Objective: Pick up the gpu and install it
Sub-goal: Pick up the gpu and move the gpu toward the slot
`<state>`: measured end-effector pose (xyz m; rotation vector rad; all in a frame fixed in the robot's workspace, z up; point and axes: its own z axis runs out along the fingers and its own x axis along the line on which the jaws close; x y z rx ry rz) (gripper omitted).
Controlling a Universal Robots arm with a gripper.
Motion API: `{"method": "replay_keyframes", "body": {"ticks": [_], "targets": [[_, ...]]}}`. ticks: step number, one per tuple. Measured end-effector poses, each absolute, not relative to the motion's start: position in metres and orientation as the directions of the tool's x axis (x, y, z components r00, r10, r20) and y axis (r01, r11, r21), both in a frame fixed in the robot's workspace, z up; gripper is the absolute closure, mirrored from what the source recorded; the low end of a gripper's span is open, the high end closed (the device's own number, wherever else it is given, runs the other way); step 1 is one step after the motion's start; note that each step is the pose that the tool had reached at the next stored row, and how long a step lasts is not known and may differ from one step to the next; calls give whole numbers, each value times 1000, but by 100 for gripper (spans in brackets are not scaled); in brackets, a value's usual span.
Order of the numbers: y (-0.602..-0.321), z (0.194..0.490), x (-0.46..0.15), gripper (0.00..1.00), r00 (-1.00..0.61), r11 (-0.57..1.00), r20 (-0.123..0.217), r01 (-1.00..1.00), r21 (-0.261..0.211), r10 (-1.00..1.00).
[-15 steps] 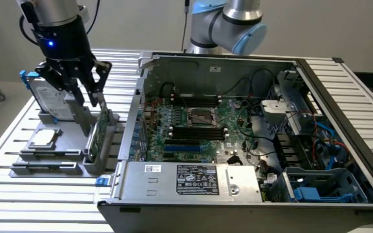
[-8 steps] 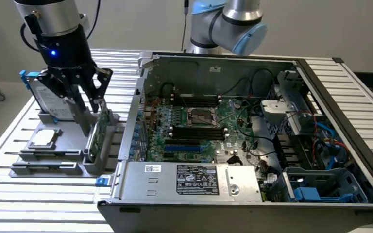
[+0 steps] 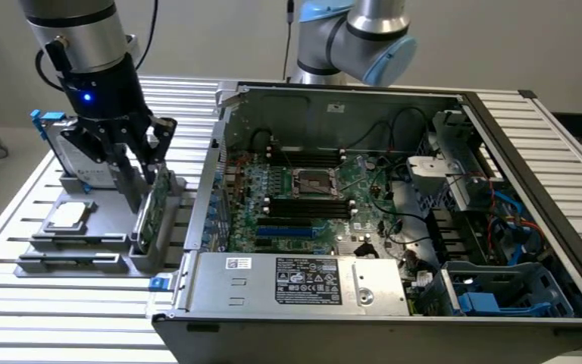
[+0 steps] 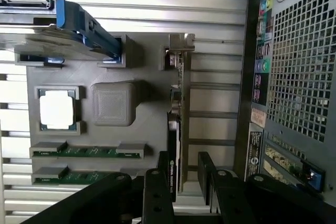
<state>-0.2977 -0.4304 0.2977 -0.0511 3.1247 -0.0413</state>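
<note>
While the gpu stands on edge in its gray holder | pincer part open, straddling it, gripping nothing.

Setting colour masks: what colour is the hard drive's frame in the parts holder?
Blue; the hard drive's frame shows best in the wrist view.

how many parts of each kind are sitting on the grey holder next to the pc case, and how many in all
gpu: 1
hard drive: 1
silver chip: 1
memory sticks: 2
grey square block: 1
total: 6
</note>
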Motion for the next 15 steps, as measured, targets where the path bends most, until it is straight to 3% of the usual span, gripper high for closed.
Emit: {"method": "replay_keyframes", "body": {"ticks": [15], "targets": [[-432, 270, -305, 64, -997, 997, -16, -73, -27, -73]]}}
